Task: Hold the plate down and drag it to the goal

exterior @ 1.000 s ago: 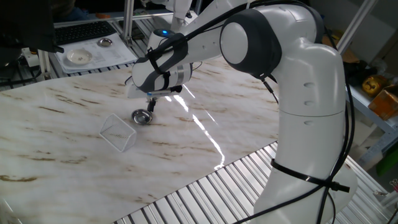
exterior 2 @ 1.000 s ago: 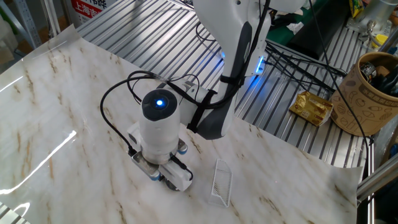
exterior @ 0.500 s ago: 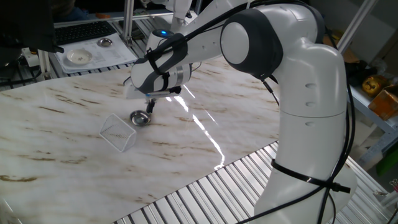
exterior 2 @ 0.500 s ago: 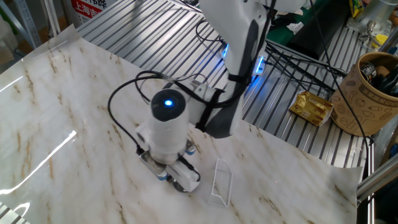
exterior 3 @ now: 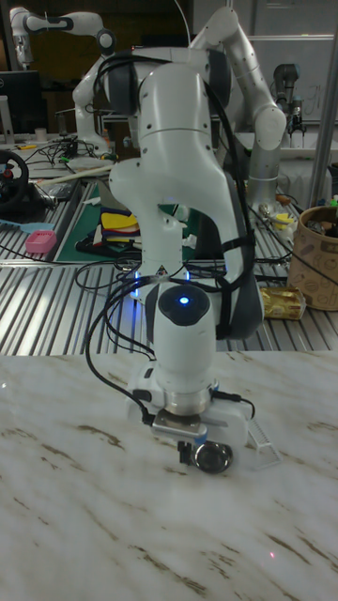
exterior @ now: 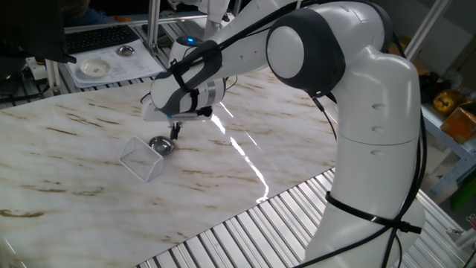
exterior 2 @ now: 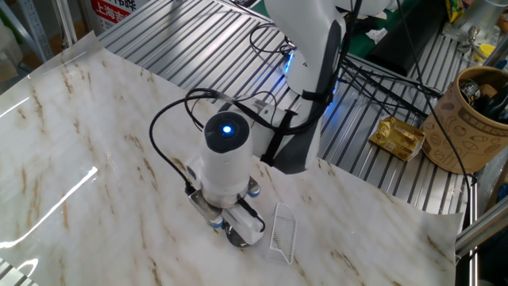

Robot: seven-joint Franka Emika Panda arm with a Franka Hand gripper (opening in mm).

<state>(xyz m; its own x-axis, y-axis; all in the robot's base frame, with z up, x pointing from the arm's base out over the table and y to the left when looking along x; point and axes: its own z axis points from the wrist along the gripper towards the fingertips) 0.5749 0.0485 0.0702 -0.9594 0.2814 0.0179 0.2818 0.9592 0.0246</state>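
Observation:
The plate (exterior: pixel 161 144) is a small shiny metal dish on the marble table, just short of the goal (exterior: pixel 141 158), a standing white mesh frame. My gripper (exterior: pixel 175 133) points down with its dark fingers shut together, the tip pressing on the plate's right rim. In the other fixed view the wrist hides most of the plate, and the gripper (exterior 2: pixel 235 231) stands just left of the goal (exterior 2: pixel 283 232). The tall fixed view shows the plate (exterior 3: pixel 215 457) below the gripper (exterior 3: pixel 192 452).
A tray (exterior: pixel 141 62) at the back left holds a pale saucer (exterior: pixel 94 68) and another small metal dish (exterior: pixel 126 50). Slatted metal (exterior: pixel 253 227) borders the table's near edge. Cables, a gold packet (exterior 2: pixel 399 137) and a brown tub (exterior 2: pixel 475 79) lie off the table.
My gripper has slid left across the marble with the plate under its tip. The plate moved closer to the goal but is still just short of it.

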